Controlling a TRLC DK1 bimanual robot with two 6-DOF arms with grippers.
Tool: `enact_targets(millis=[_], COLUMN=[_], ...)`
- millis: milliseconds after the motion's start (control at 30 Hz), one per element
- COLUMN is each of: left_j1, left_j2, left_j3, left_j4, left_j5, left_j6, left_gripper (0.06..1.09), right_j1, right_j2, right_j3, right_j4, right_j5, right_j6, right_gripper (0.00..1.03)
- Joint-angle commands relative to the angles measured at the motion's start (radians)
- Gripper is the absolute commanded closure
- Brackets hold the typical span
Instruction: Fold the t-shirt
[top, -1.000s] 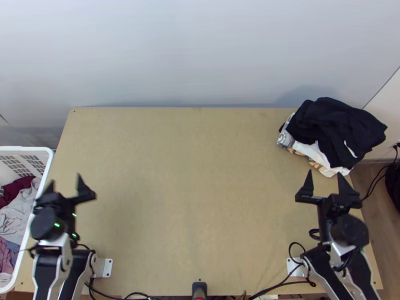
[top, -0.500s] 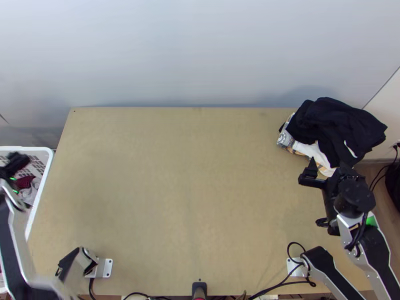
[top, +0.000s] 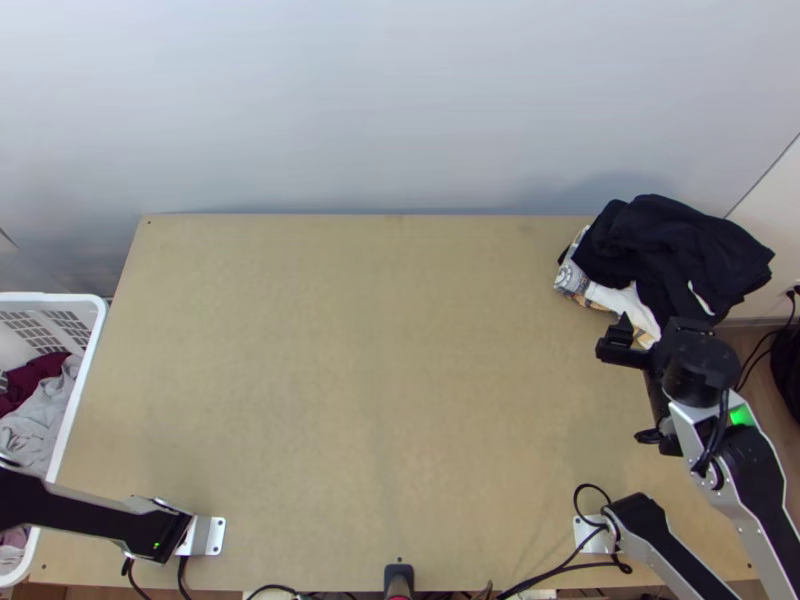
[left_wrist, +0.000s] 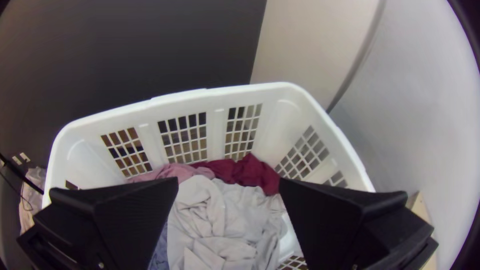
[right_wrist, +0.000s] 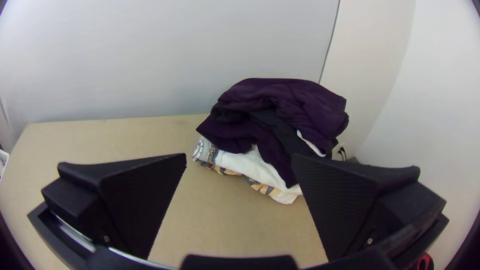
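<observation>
Grey garment (left_wrist: 220, 215), possibly the t-shirt, lies bunched and creased; left gripper (left_wrist: 229, 182) and right gripper (top: 652, 333) stand wide apart, holding nothing.

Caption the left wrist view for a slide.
A white basket of crumpled clothes, grey, dark red and pink among them, seen past the open left hand.

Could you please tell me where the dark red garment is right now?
In the top view, the dark red garment lies inside the white basket at the left, beside the light grey cloth.
</observation>
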Motion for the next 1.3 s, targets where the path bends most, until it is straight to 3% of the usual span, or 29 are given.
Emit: enact_targets(millis=[0, 500, 900, 967, 1233, 1267], left_j1=[0.097, 0.097, 0.04, 0.019, -0.01, -0.01], left_j2=[0.287, 0.655, 0.804, 0.817, 0.897, 0.899], left_j3=[0.146, 0.345, 0.482, 0.495, 0.59, 0.592], left_j4=[-0.007, 0.007, -0.019, -0.033, -0.11, -0.11], left_j5=[0.006, 0.003, 0.003, 0.002, -0.001, -0.001], left_j6=[-0.006, -0.126, -0.144, -0.14, -0.152, -0.153], left_gripper=[0.11, 0.11, 0.11, 0.17, 0.18, 0.27], right_j1=[-0.002, -0.004, -0.028, -0.031, -0.036, -0.036], right_j2=[0.039, 0.025, 0.036, 0.036, 0.043, 0.047], right_j3=[0.02, 0.006, -0.023, -0.034, -0.042, -0.042], right_j4=[-0.025, -0.096, -0.11, -0.11, -0.11, -0.11], right_j5=[-0.001, -0.001, -0.001, -0.001, -0.001, -0.001], right_j6=[0.0, -0.015, -0.015, -0.014, -0.022, -0.023], right_gripper=[0.04, 0.04, 0.04, 0.04, 0.05, 0.05])
